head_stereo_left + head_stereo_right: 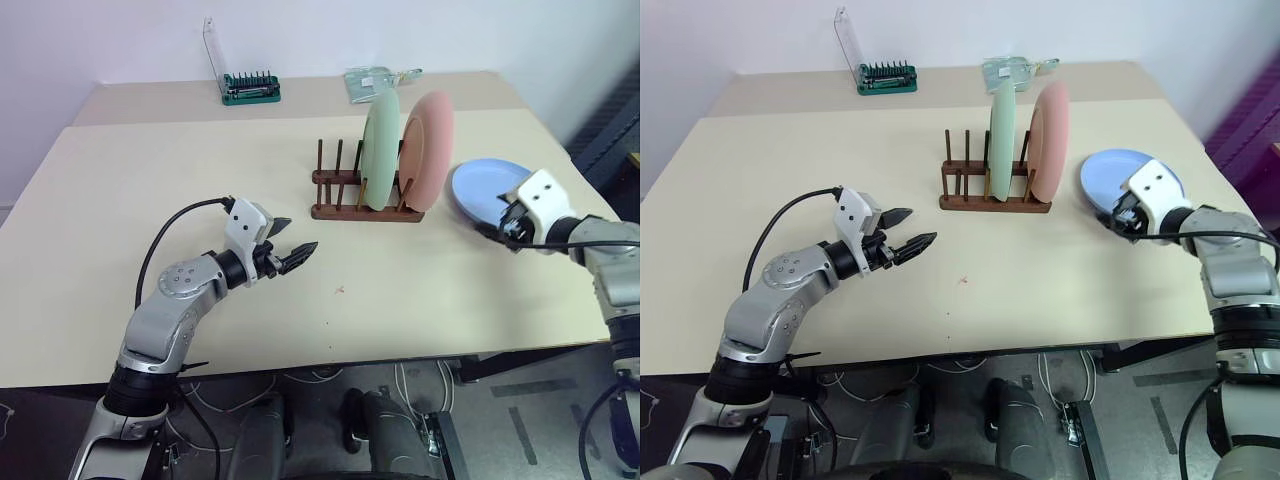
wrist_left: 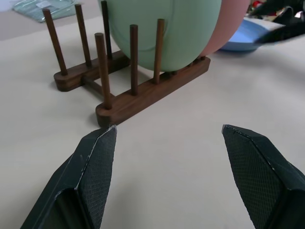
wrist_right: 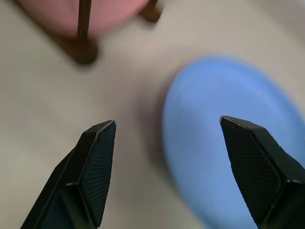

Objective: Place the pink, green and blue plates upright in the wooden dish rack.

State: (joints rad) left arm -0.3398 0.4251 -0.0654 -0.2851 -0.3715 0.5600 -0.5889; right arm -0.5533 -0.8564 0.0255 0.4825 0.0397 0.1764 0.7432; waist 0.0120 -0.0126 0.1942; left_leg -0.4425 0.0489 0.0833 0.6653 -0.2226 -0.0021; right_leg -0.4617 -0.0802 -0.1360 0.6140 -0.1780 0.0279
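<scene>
Wooden dish rack [image 1: 365,195] holds green plate [image 1: 381,150] and pink plate [image 1: 428,152] upright. Blue plate [image 3: 228,143] lies flat on the table [image 1: 150,200]; the right wrist view shows the right claw [image 3: 167,126] wide above its rim. Left claw [image 2: 167,131], wide and empty, faces the rack.

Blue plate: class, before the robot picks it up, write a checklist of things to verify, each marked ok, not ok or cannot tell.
1. Blue plate lies flat on the table, free of other things: ok.
2. Right gripper fingers open, one over the plate, one beside its rim: ok.
3. Wooden dish rack has free pegs left of the green plate: ok.
4. Green plate and pink plate stand upright in the rack: ok.
5. Left gripper open, apart from the rack: ok.
6. Right fingers touching the plate: cannot tell.
</scene>
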